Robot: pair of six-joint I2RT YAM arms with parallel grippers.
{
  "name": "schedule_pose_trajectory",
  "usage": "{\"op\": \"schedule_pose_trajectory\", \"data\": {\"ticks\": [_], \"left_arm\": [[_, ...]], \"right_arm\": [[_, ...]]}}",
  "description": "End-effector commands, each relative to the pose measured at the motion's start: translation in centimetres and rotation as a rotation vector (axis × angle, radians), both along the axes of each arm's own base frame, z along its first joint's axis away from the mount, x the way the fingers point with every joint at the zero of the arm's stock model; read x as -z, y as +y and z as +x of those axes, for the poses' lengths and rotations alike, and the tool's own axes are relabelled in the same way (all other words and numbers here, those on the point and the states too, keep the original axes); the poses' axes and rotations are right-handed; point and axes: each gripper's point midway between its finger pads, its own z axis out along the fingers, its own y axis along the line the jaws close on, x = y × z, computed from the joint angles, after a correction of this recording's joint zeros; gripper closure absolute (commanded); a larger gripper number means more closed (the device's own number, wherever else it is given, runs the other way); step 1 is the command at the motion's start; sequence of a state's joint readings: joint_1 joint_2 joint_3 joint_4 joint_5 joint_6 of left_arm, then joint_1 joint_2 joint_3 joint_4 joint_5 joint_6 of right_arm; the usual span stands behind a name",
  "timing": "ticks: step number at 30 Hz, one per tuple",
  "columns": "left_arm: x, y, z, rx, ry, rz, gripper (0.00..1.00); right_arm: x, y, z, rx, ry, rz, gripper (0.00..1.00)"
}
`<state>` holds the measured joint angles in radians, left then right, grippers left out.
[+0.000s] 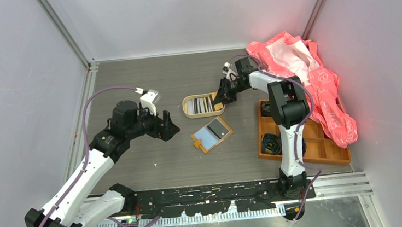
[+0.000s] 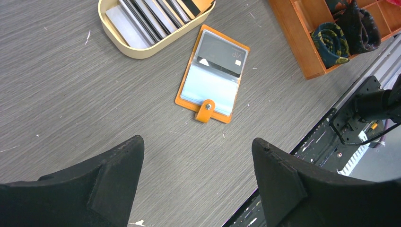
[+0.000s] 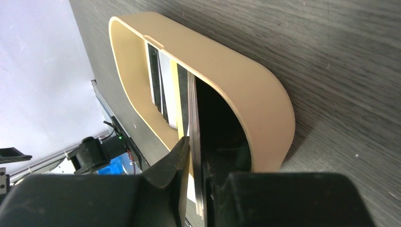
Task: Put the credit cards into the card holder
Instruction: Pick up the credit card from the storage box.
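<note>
Pink cloth [image 1: 322, 81] on wooden tray [image 1: 307, 162] — beige tin [image 1: 203, 115]

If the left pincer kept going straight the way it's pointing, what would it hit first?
Probably the open card holder, or the table just short of it; depth is unclear.

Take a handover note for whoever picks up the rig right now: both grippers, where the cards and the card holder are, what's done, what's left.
Left gripper: jaws open, empty, hovering over the table near the card holder.
Right gripper: jaws shut on the edge of a grey card standing in the beige tin, not yet lifted out.
Done: the holder lies open and flat with one dark card on its upper half.
Left: the gripped card and the remaining cards in the tin.
</note>
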<state>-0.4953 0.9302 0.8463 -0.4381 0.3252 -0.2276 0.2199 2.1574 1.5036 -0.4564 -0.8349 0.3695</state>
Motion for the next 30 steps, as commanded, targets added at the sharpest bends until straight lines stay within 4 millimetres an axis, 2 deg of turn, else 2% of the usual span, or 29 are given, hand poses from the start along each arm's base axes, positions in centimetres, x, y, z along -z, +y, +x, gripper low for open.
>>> {"op": "schedule_pose_trajectory", "data": {"ticks": [1, 5, 9, 14, 17, 19, 30], "left_arm": [[-1.0, -0.3, 0.4, 0.006, -0.036, -0.025, 0.16], [-1.0, -0.2, 0.4, 0.006, -0.036, -0.025, 0.16], [-1.0, -0.2, 0.4, 0.006, -0.037, -0.025, 0.16], [-1.0, -0.2, 0.4, 0.005, -0.037, -0.026, 0.16], [-1.0, -0.2, 0.4, 0.006, -0.037, -0.026, 0.16], [-1.0, -0.2, 0.4, 0.006, -0.037, -0.025, 0.16], [-1.0, -0.2, 0.4, 0.007, -0.038, -0.026, 0.16]], "right_arm": [[-2.7, 0.5, 1.0, -0.006, -0.056, 0.084, 0.84], [-3.2, 0.1, 1.2, 0.007, -0.057, 0.108, 0.93], [-3.8, -0.6, 1.4, 0.022, -0.059, 0.132, 0.94], [-4.0, -1.2, 1.4, 0.031, -0.057, 0.144, 0.87], [-3.8, -1.4, 1.4, 0.035, -0.048, 0.146, 0.76], [-3.7, -1.4, 1.4, 0.036, -0.044, 0.146, 0.73], [-4.0, -2.1, 1.6, 0.053, -0.044, 0.149, 0.72]]}}
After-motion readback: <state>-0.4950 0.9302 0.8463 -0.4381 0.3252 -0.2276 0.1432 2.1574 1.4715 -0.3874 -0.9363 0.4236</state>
